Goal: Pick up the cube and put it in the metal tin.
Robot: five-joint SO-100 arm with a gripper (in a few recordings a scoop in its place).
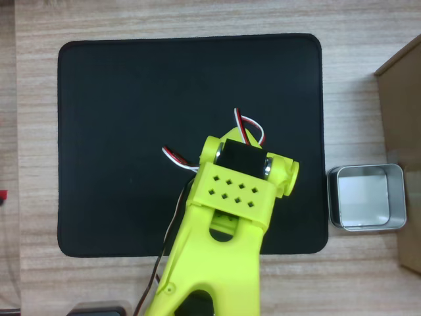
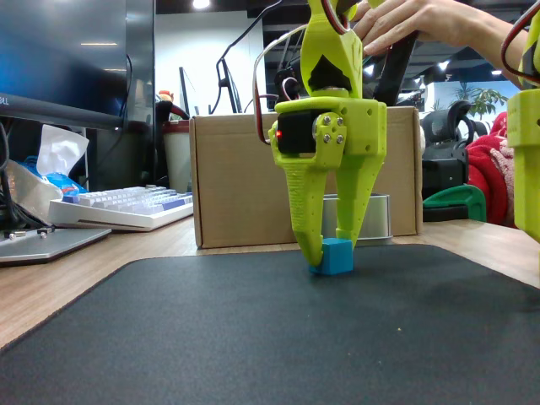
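The landmark here is the black mat (image 2: 278,329), which lies on the wooden table (image 1: 197,16). In the fixed view the yellow-green gripper (image 2: 331,246) points straight down over the mat, its 2 fingers narrowed around the cube (image 2: 337,256). The left finger's tip touches the cube's left face low down; the right finger comes down at the cube's top right edge. The cube sits on the mat with its lower left corner looking slightly raised, so it appears tilted. Whether the fingers truly clamp it I cannot tell. In the overhead view the arm (image 1: 223,224) reaches over the mat's lower middle and covers that spot. The metal tin (image 1: 366,196) stands on the table just off the mat's right edge, open side up. In the fixed view the tin (image 2: 375,218) peeks out behind the gripper, in front of the brown cardboard box (image 2: 236,177) beyond the mat's far edge.
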